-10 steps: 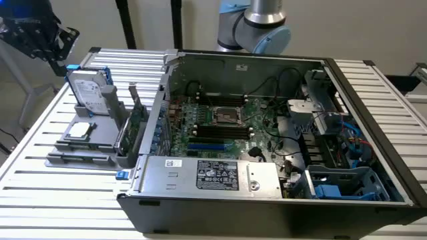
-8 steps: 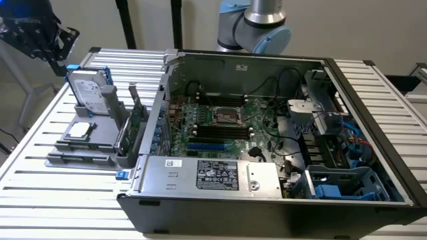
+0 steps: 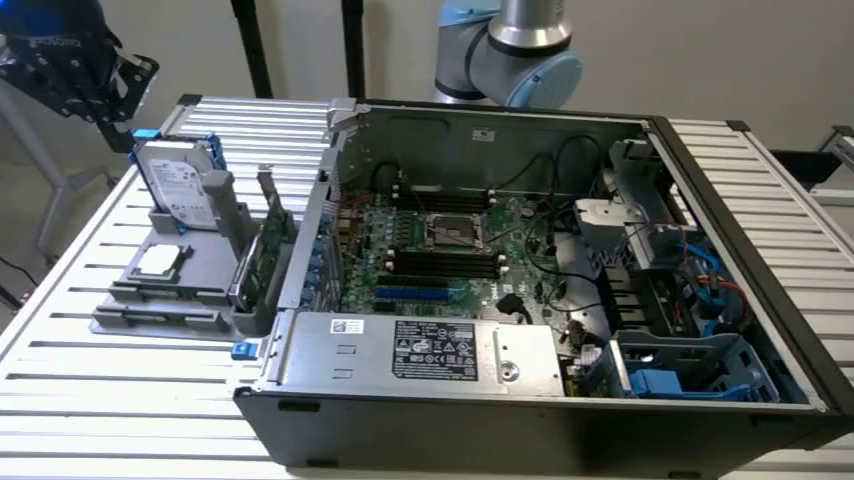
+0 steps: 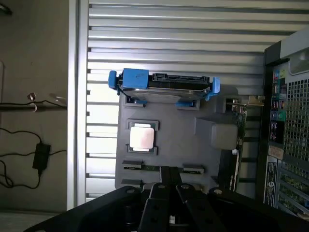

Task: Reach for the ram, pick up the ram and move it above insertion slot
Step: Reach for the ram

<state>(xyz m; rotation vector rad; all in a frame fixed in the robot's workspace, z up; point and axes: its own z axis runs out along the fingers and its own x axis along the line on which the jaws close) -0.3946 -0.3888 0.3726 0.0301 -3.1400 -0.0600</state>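
My fingers point(image 4: 170, 171) are drawn together with nothing between them. In the exterior view they hang in the upper left of the frame, well above the grey holder point(image 4: 178, 145) and touching nothing.

Directly beneath them in the wrist view is the ram point(image 4: 150, 168). From above it is only a thin, long, dark green strip standing on edge. It sits in a slot of the holder between two grey end clips. My fingers cover its middle, so only a short stretch shows beside them, and I cannot make out its chips.

Just past the ram on the same holder lies a square processor point(image 4: 142, 138) with a pale metal lid, framed by grey corners. Beyond that, a hard drive point(image 4: 164, 89) in blue side rails stands propped at the holder's far end.

The holder rests on the slatted metal table point(image 4: 169, 38), at the exterior view's left. A wider green card point(image 3: 263, 255) with a metal bracket stands along the holder's edge, just beside the open computer case point(image 3: 534, 420).

Inside the case, near the middle of the frame, the black insertion slots point(image 3: 441, 262) lie below the processor socket, well apart from the ram. My arm point(image 3: 514, 45) rises behind the case at the top of the frame.
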